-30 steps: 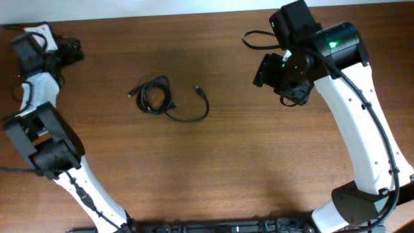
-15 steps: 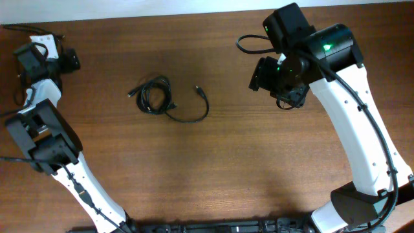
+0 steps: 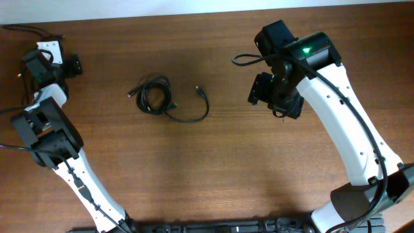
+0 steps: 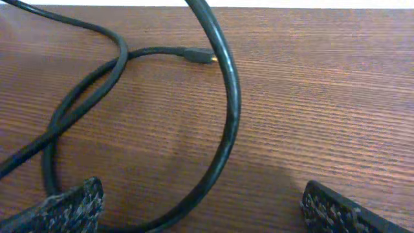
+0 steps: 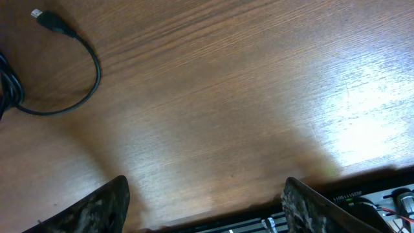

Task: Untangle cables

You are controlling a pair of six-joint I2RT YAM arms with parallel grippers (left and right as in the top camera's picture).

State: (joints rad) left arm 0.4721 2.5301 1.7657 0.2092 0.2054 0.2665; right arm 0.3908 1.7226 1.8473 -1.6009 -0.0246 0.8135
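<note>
Cables (image 3: 157, 96) coiled on surface (image 3: 213, 168), one mid-table, one at the far left; left jaws wide, right jaws wide, both empty.

left arm (image 3: 90, 193) runs up the table's left side, folded back at the elbow | left gripper (image 3: 70, 64) at the far-left corner, fingers (image 4: 68, 208) spread wide | right arm (image 3: 352, 123) reaches in from the right, arched | right gripper (image 3: 259, 90) faces down, fingers (image 5: 97, 206) spread wide
</note>
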